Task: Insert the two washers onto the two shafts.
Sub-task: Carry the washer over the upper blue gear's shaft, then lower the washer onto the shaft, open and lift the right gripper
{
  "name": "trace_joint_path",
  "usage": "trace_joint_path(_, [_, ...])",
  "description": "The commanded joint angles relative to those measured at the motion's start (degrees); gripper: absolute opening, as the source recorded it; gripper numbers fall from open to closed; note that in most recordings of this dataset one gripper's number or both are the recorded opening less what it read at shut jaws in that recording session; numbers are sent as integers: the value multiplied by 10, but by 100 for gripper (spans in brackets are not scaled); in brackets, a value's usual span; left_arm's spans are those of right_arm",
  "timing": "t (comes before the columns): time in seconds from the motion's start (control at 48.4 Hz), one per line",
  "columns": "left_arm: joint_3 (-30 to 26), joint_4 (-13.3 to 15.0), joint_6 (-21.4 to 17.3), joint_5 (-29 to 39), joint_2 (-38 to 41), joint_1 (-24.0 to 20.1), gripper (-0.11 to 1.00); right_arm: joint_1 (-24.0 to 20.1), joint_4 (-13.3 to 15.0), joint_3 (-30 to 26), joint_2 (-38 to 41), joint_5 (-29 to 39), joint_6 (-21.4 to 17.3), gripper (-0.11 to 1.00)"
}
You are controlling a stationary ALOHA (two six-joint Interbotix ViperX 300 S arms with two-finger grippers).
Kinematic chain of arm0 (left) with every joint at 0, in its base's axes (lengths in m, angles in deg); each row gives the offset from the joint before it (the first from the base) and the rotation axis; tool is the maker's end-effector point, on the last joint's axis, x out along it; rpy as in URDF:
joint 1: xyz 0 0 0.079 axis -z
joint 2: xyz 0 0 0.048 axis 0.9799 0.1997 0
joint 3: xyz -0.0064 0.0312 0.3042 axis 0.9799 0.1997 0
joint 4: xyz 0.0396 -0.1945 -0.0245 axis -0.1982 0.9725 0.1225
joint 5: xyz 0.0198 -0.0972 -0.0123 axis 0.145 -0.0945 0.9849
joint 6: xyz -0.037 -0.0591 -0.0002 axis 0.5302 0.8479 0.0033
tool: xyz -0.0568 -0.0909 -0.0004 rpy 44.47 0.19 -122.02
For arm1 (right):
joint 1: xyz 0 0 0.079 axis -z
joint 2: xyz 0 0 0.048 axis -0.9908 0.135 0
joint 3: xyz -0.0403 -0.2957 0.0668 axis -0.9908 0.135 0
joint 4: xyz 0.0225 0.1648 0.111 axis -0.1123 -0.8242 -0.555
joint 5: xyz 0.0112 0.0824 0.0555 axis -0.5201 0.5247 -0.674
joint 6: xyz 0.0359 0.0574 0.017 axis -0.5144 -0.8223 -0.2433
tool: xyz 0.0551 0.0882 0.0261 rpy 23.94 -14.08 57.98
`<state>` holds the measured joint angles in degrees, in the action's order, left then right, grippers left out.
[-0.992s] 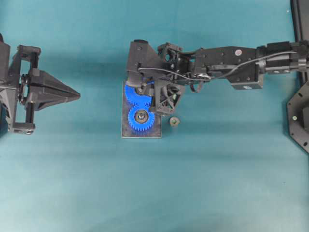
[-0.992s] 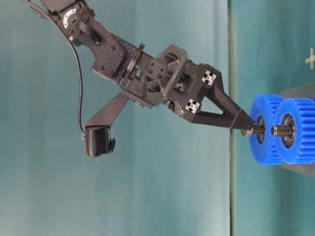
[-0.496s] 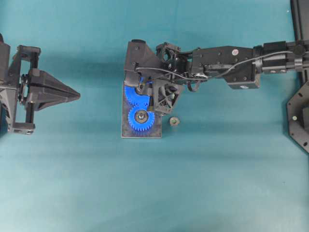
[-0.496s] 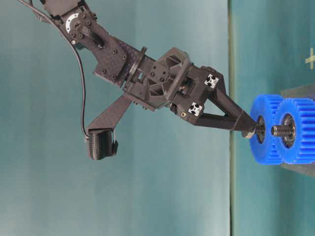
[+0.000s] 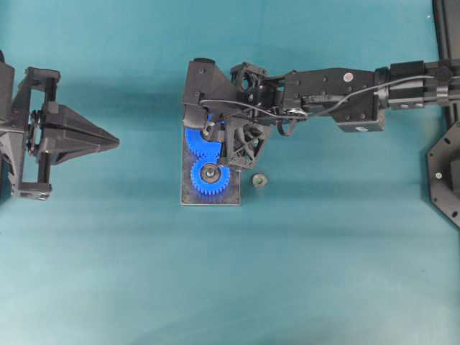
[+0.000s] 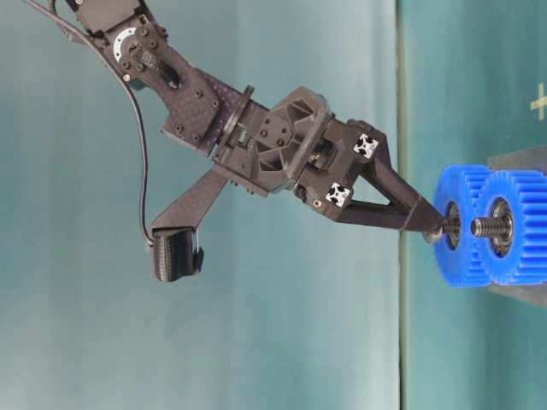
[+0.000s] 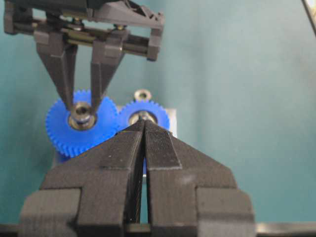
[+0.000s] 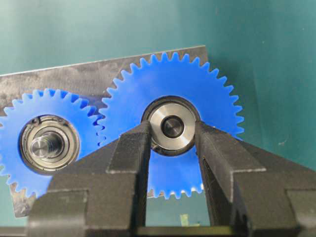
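Steel washer (image 8: 173, 126) pinched between right gripper (image 8: 173, 148) fingertips, held at tip of shaft (image 6: 450, 227) at hub of blue gear (image 8: 170, 123) near base plate's (image 5: 233, 200) far edge, second gear (image 5: 210, 175) alongside, left gripper (image 7: 143, 129) clenched empty, well apart.

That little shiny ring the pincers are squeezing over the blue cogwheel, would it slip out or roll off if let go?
The washer looks like smooth bright metal, so probably stiff and somewhat slippery. The right gripper pinches only its round rim, a grip that could easily slip. It is round, so off the shaft it might roll, though being thin it would likely fall flat on the blue gear.
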<state>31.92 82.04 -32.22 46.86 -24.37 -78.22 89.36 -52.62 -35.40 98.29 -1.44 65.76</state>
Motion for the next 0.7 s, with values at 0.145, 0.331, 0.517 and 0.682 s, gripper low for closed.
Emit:
trace_joint_path(0.145, [-5,-2,1,-5,-3,1,0,2,0,-16,-7,-3,2,32])
trace_joint_path(0.331, [-4,-1,1,-5,-3,1,0,3,0,-16,-4,-3,2,32])
trace_joint_path(0.517, [-4,-1,1,-5,-3,0,0,3,0,-19,-10,-3,1,32])
trace_joint_path(0.682, [-2,-1,1,-5,-3,1,0,3,0,-21,-16,-1,1,72])
